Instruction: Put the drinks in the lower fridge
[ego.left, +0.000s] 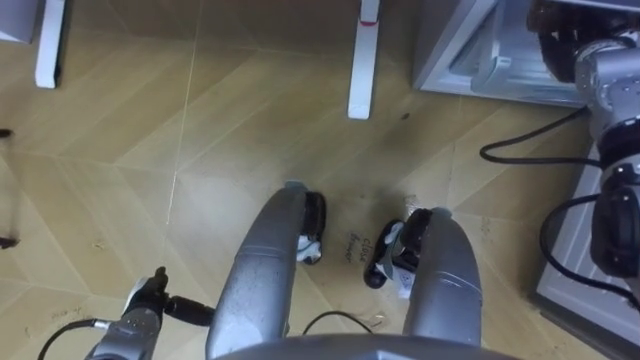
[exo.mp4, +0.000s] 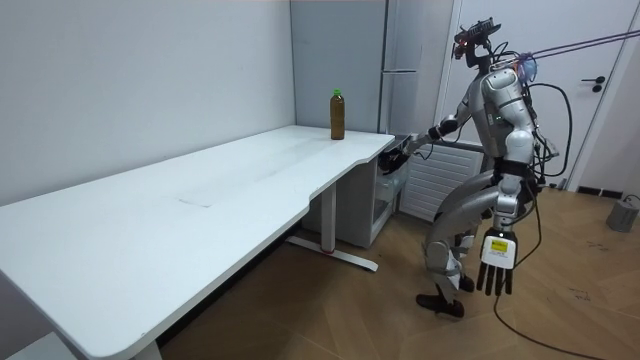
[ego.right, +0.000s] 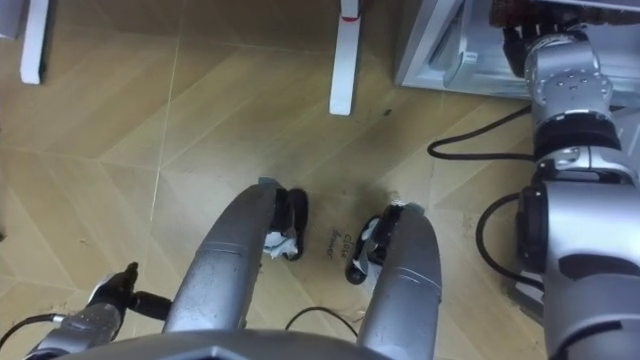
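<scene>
While the robot stands with bent knees by the table's end, entries read:
- Bottle (exo.mp4: 338, 114): brown, green cap, upright on the far corner of the white table (exo.mp4: 200, 170), apart from both hands.
- Left hand (exo.mp4: 497, 262): hangs beside the thigh, fingers straight and slack.
- Right hand (exo.mp4: 398, 156): stretched toward the lower fridge (ego.left: 460, 50); cannot tell how its fingers stand.

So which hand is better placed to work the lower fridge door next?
Right. The right hand is up at the fridge, arm stretched toward it; the left hand hangs open beside the leg, well away.
</scene>
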